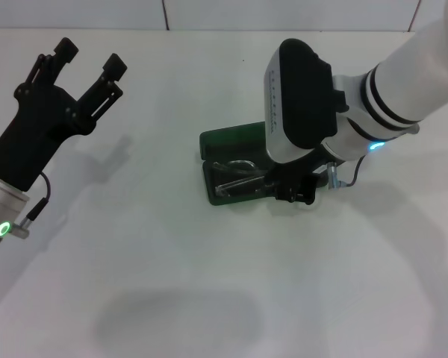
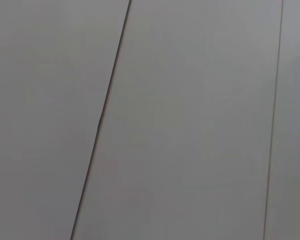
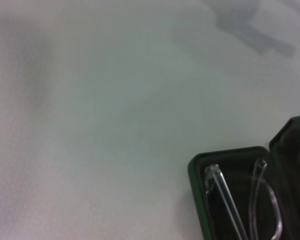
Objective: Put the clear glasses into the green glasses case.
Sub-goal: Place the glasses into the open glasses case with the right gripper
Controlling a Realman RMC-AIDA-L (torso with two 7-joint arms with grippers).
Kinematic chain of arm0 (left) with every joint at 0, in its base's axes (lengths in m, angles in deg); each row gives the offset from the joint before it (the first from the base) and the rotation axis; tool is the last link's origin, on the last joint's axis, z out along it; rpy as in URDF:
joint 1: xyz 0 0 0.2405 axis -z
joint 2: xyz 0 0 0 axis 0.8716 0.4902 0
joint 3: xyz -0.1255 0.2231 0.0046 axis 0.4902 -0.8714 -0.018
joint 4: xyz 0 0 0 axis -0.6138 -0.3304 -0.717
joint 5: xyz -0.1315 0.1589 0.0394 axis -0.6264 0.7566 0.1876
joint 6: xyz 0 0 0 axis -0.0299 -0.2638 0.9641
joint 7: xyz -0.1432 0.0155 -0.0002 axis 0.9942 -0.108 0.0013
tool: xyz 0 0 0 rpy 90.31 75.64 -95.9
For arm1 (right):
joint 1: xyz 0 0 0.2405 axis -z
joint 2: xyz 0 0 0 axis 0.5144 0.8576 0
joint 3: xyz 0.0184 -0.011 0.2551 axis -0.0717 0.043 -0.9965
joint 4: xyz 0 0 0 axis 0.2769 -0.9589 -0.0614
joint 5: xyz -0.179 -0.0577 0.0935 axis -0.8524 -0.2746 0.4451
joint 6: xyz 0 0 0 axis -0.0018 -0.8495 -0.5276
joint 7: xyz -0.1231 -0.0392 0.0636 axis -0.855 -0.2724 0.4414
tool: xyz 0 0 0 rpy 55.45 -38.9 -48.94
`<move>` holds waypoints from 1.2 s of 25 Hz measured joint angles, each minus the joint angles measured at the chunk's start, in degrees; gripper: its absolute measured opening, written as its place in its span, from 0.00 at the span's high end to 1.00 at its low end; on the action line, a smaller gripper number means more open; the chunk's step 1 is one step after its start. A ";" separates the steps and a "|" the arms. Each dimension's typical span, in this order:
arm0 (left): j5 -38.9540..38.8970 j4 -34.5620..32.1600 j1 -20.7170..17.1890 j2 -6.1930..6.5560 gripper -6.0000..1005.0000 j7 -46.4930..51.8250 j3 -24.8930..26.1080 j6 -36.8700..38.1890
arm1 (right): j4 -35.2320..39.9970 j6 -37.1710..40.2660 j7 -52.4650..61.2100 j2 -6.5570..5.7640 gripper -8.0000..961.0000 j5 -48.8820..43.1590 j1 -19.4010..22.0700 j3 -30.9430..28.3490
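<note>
Glasses inside open case | right tool at its edge, grip unclear | left tool wide open, empty

Transparent plastic glasses, matt table

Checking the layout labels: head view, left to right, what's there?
left pincer, raised and open → green glasses case, lid open → clear glasses lying inside it → right pincer at the case's right end.

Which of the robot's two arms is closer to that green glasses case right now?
The right. Its tool sits low at the open green glasses case, where the clear glasses lie inside. The left tool is raised, open, far off toward the table's left side.
</note>
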 joint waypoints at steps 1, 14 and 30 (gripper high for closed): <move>0.00 0.02 -0.02 -0.05 0.12 0.00 0.00 0.05 | -0.17 -0.14 0.00 0.00 0.75 0.02 -0.05 0.24; -0.02 0.39 -0.12 -0.08 0.12 0.00 0.00 0.28 | 5.31 -0.18 0.08 -0.13 0.75 -0.51 3.03 0.00; -0.04 0.35 -0.08 0.01 0.12 0.00 0.00 -0.02 | 1.03 -2.54 0.08 -0.03 0.75 -0.03 0.11 1.44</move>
